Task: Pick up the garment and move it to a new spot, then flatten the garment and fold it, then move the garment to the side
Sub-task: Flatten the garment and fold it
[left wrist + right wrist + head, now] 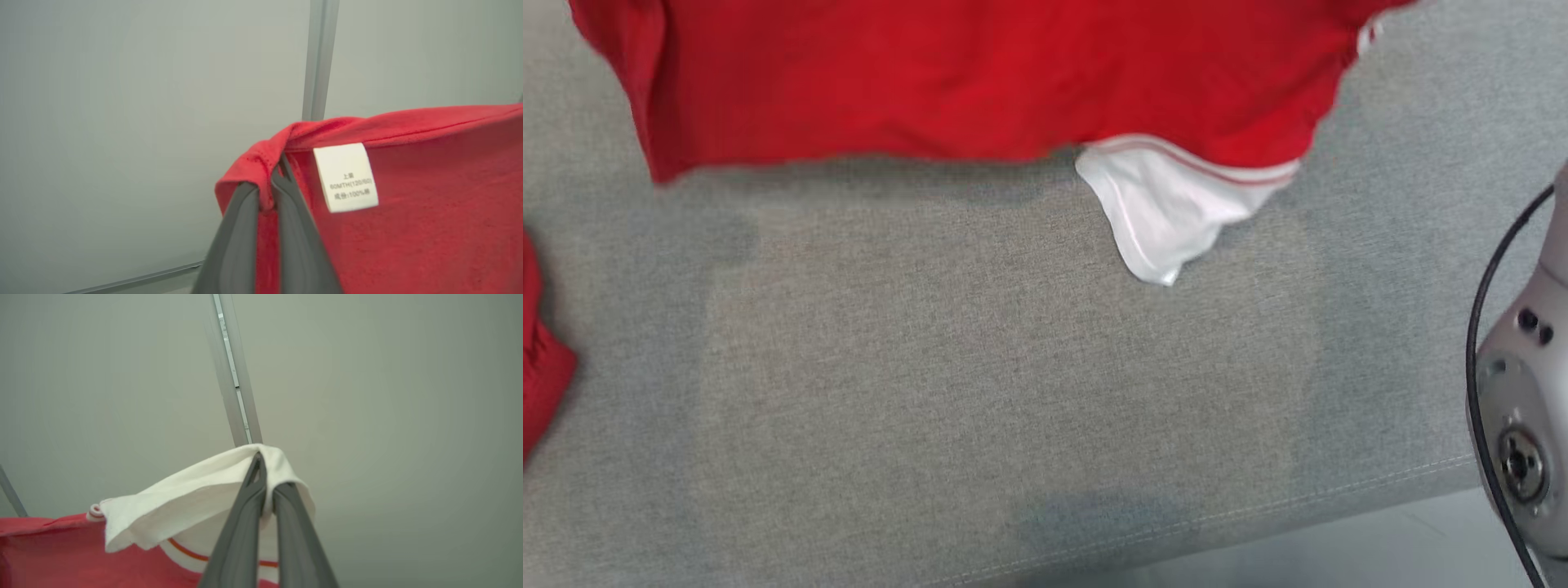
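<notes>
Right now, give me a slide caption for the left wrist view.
Left fingers shut on the red garment, beside its white label.

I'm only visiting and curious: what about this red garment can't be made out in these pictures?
- Head view: the garment runs off the top edge, so its whole shape is hidden.
- Head view: red cloth is cut by the left edge; same garment or not, unclear.
- Left wrist view: the label has print too small and blurred to read surely.

Grey woven upholstery meets a pale floor; plain grey walls carry a metal strip.
</notes>
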Available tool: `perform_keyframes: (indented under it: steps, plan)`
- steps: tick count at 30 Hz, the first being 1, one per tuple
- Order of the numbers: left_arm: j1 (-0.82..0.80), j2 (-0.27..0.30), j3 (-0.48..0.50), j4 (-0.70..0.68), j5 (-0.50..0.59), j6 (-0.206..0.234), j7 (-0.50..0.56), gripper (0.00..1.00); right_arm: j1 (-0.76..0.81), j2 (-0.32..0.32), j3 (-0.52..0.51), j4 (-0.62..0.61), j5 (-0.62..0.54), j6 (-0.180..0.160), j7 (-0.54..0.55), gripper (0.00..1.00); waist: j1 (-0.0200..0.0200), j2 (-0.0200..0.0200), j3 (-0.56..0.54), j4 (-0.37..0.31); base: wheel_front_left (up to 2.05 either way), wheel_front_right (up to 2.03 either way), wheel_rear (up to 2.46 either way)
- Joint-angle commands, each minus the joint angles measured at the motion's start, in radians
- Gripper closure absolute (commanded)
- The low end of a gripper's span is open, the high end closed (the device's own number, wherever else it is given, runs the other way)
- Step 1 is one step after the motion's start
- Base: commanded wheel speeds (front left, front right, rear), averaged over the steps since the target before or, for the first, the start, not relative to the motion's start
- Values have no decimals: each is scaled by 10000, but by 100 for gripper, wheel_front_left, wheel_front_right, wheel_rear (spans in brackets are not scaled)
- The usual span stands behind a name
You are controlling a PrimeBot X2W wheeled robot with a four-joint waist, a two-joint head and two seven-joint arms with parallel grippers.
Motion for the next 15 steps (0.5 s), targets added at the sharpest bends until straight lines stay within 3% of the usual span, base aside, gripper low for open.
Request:
perform_keyframes:
  steps: [1, 9, 12, 15]
  plan:
    - [-947, -138, -280, 916, 589, -127, -433, 100, -854, 90, -71, 1000, -422, -8, -561, 100, -1, 109, 1478, 88, 0, 0, 0]
    - [-5103, -739, -1545, 4797, 2901, -540, -3487, 100, -4766, 301, -504, 4917, -2454, -11, -3813, 100, -1, 109, 2721, 136, 0, 0, 0]
    - [-5956, -906, -1644, 5997, 3228, -608, -4853, 100, -5571, 315, -387, 5957, -2216, -11, -4987, 100, -1, 109, 3164, 23, 0, 0, 0]
    - [-5806, -1104, -1726, 7147, 3148, -744, -5991, 100, -5382, 329, 351, 6895, -1568, -10, -5860, 100, -1, 109, 3393, -85, 0, 0, 0]
